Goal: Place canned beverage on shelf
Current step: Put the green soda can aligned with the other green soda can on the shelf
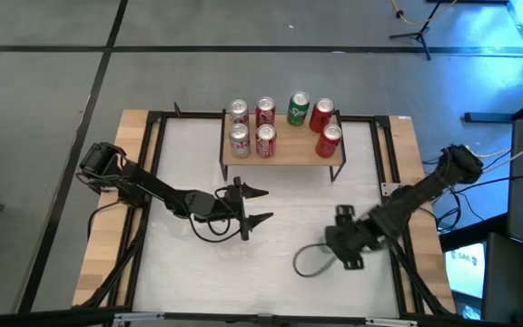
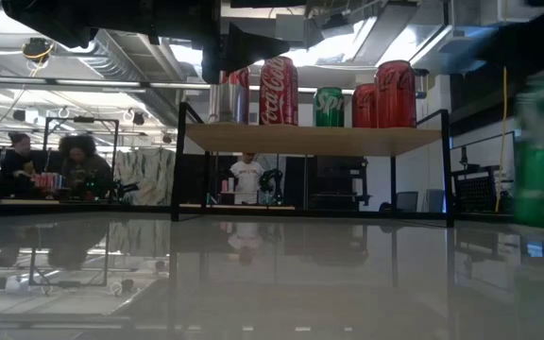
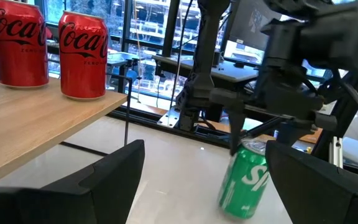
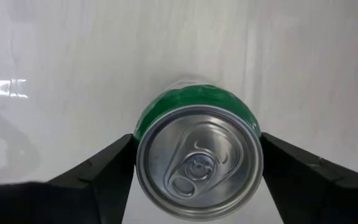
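Note:
The shelf [image 1: 289,150], a light wood plank on thin black legs, stands at the table's far middle and carries several red cans and one green can [image 1: 298,107]. It also shows in the low view [image 2: 310,139] and the left wrist view [image 3: 30,118]. My right gripper [image 1: 341,227] is at the table's near right, shut on a green Sprite can [image 4: 197,158], which my arm hides in the high view. My left gripper [image 1: 268,205] is open and empty near the table's middle, in front of the shelf, its fingers pointing toward the table's right. My right gripper pinches the green can between its two fingers, one on each side of the can's wall just below the top rim [image 4: 143,134]. The fingers come from above and point down. The can [image 3: 246,182] is tilted. I cannot tell whether its bottom touches the table.
The white table top [image 1: 271,272] has wooden strips and black rails along its left and right sides. A black cable loop [image 1: 309,263] lies beside my right gripper. Bare plank shows at the shelf's front middle [image 1: 296,145]. People sit in the room beyond [image 2: 74,165].

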